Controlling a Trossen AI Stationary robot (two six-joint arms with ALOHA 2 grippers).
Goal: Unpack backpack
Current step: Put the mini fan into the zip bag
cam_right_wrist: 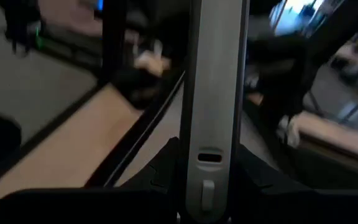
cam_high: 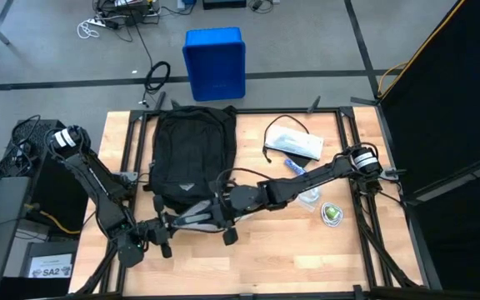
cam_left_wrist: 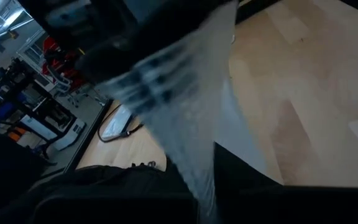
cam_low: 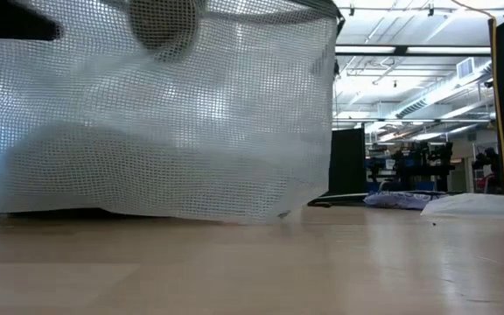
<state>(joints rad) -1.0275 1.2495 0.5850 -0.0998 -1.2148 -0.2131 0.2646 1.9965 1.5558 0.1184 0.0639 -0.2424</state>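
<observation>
From where I stand, the left gripper (cam_high: pixel 167 231) is held well above the near-left of the wooden table (cam_high: pixel 307 258), fingers pinched tight on one end of a grey mesh pouch (cam_high: pixel 192 218). Just to its right, the right gripper (cam_high: pixel 221 218) is clamped narrowly on a slim silver-grey device, while the see-through mesh pouch hangs from the left gripper like a net curtain in the low view. Directly behind both tools lies the large black fabric backpack (cam_high: pixel 192 154), flat, its bottom end just beside the pouch. Further right of the right gripper rest a white flat packet with a black cord (cam_high: pixel 297 143), a small blue tube (cam_high: pixel 294 166) and a round green-and-white item (cam_high: pixel 332 213). I judge the risk is the left arm pulling unevenly: the mesh could slip from its grip, or drag the backpack toward the near edge. The right arm's forearm passes close over the blue tube and could sweep it. Open board lies in front of and to the right of the grippers; the left edge is close.
</observation>
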